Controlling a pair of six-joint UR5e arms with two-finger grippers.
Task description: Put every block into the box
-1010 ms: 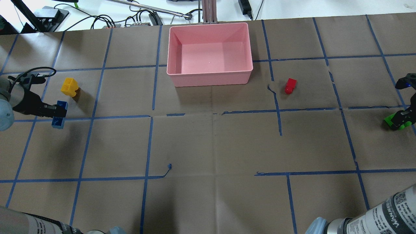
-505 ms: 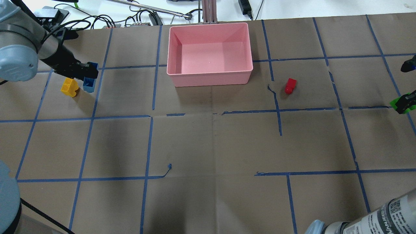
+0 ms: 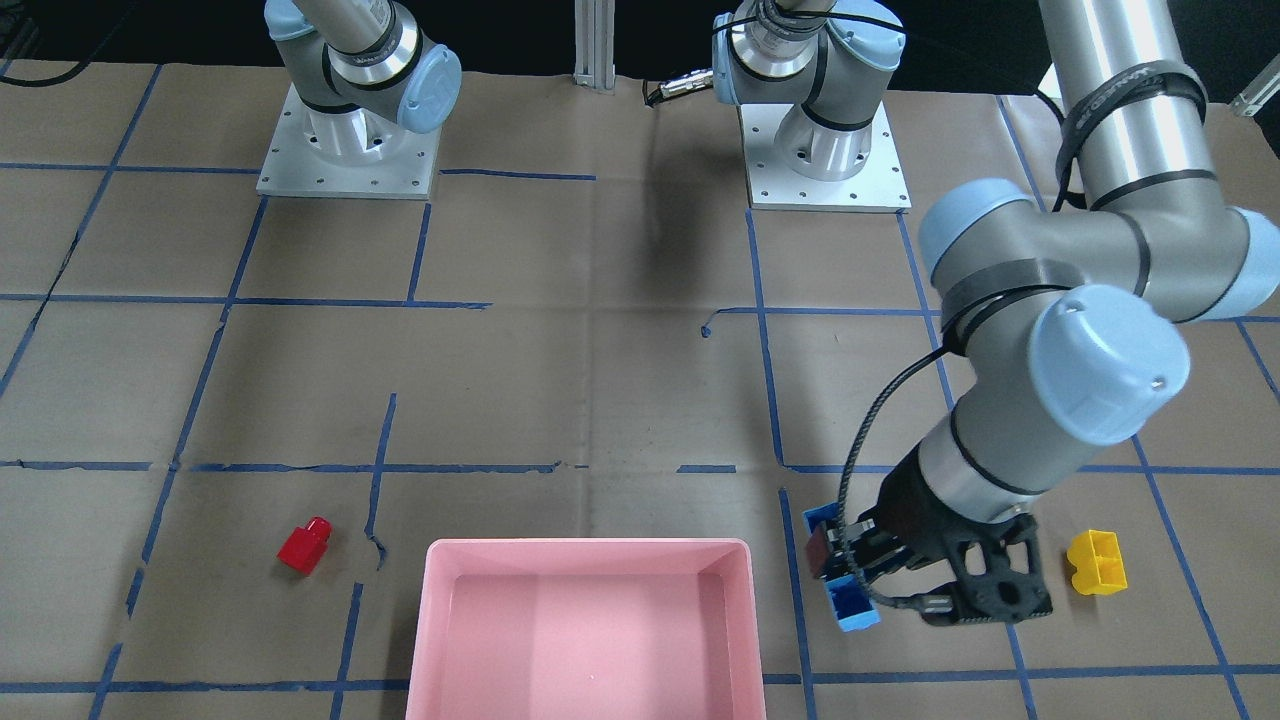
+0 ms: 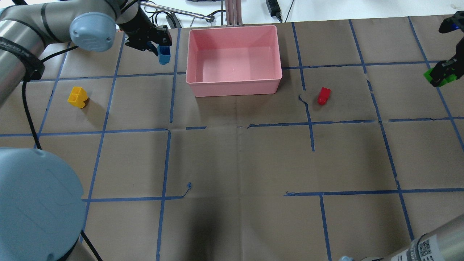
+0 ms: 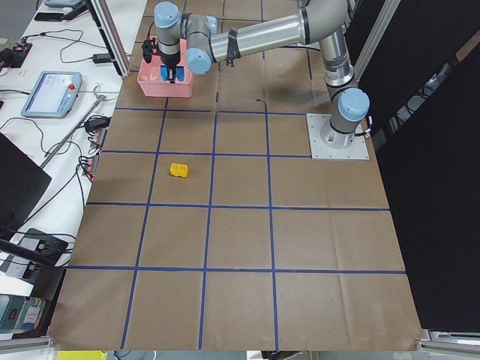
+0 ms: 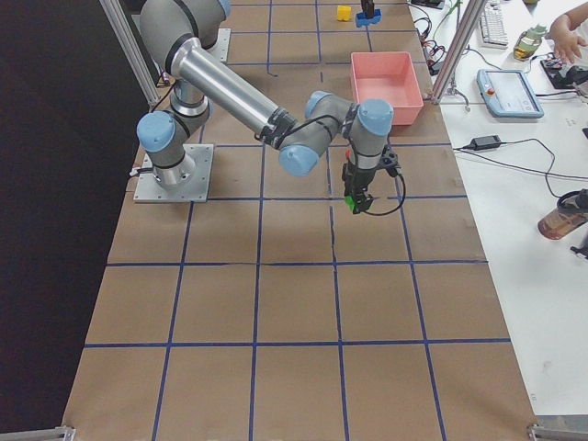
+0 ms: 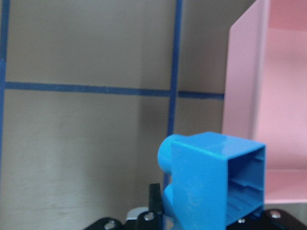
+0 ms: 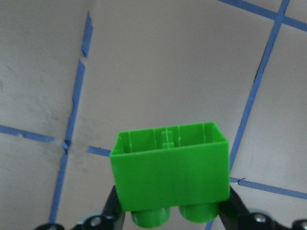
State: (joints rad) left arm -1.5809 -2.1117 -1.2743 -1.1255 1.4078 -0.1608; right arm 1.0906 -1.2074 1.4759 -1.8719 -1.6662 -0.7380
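Note:
My left gripper is shut on the blue brick and holds it in the air just left of the pink box. In the left wrist view the blue brick hangs beside the box's wall. My right gripper is shut on the green brick, lifted at the table's right edge; the brick fills the right wrist view. The yellow brick lies on the table at the left. The red brick lies right of the box.
The table is brown paper with a grid of blue tape lines. Cables and a metal post sit beyond the far edge behind the box. The left arm's elbow fills the near left corner of the overhead view.
My left gripper has carried the blue brick from beside the yellow brick to the far side, up to the box's left wall. My right gripper has moved farther away with the green brick.

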